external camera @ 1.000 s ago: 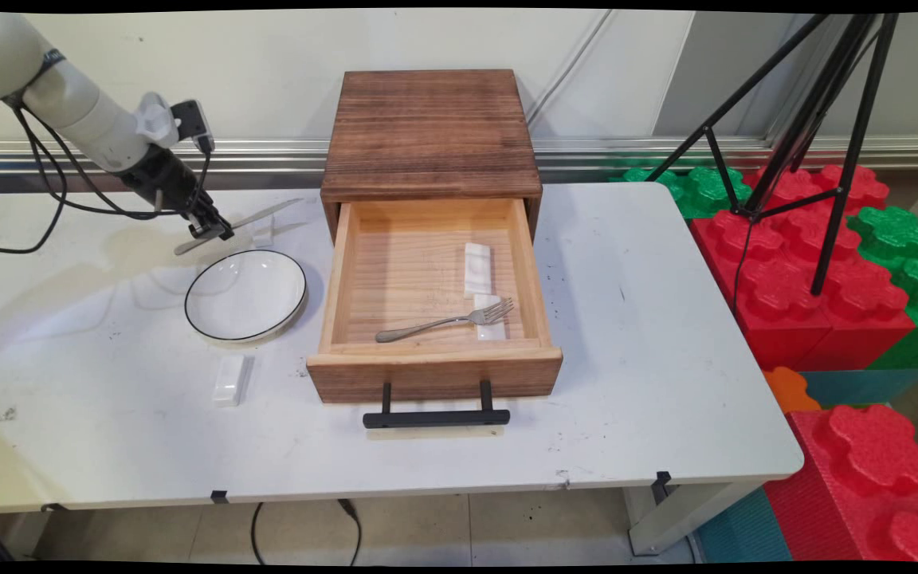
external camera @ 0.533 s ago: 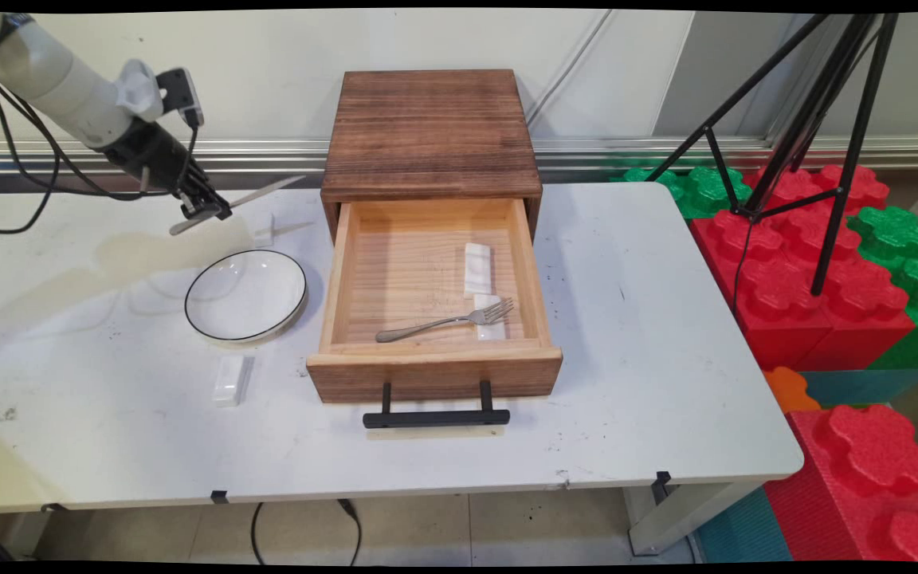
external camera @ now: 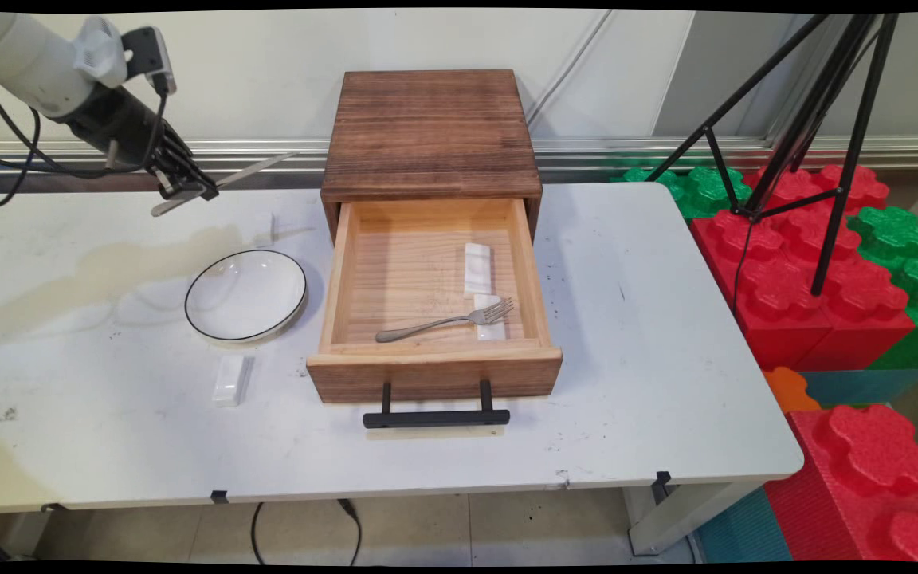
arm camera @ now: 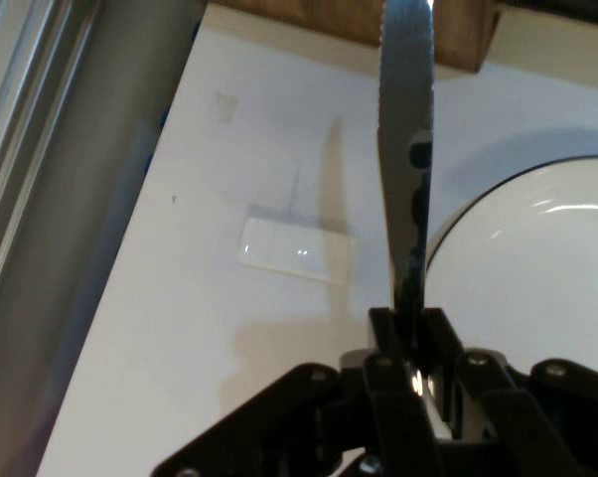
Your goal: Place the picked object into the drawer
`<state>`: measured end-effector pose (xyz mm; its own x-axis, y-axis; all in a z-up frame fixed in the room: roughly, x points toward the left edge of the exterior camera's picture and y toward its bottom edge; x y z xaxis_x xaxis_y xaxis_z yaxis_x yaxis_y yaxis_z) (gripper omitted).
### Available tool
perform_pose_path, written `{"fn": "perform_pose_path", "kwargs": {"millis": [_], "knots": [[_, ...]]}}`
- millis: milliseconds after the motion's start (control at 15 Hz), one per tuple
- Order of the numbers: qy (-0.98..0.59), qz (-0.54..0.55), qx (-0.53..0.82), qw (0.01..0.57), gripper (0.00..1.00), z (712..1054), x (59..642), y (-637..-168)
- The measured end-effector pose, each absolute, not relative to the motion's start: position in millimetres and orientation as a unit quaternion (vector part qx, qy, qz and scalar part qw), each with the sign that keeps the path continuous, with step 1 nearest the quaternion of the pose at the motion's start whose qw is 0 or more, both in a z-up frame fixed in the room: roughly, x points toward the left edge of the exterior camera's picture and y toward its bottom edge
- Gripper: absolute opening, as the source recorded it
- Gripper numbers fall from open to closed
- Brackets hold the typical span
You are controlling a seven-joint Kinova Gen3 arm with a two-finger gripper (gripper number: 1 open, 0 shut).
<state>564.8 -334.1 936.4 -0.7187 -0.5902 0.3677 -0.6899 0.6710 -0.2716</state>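
My gripper point(external camera: 188, 190) is shut on a metal table knife point(external camera: 224, 180), held in the air above the table's back left. The knife lies roughly level, its blade pointing right toward the wooden drawer box point(external camera: 431, 131). In the hand view the knife blade point(arm camera: 406, 149) runs straight up from my gripper point(arm camera: 413, 333). Below it on the table are a small white rest point(arm camera: 291, 248), also in the main view point(external camera: 264, 229), and a white bowl with a black rim point(external camera: 245, 295), seen at the right of the hand view point(arm camera: 537, 258).
The box's drawer point(external camera: 433, 299) is pulled open; inside lie a fork point(external camera: 443, 321) and two white rests point(external camera: 476, 268). Another white rest point(external camera: 230, 379) lies in front of the bowl. A black tripod point(external camera: 802, 119) and red and green foam blocks point(external camera: 817, 263) stand right of the table.
The gripper has risen and drifted left with the knife, lifting it off the small white rest behind the bowl. Nothing else moved.
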Motion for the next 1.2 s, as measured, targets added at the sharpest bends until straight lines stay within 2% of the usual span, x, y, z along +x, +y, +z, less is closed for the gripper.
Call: {"fn": "perform_pose_path", "kwargs": {"millis": [733, 1200], "knots": [[-0.915, 0.196, 0.298, 0.191, 0.0, 985, 505, -306], [-0.919, 0.189, 0.26, 0.228, 0.0, 987, 449, -318]]}}
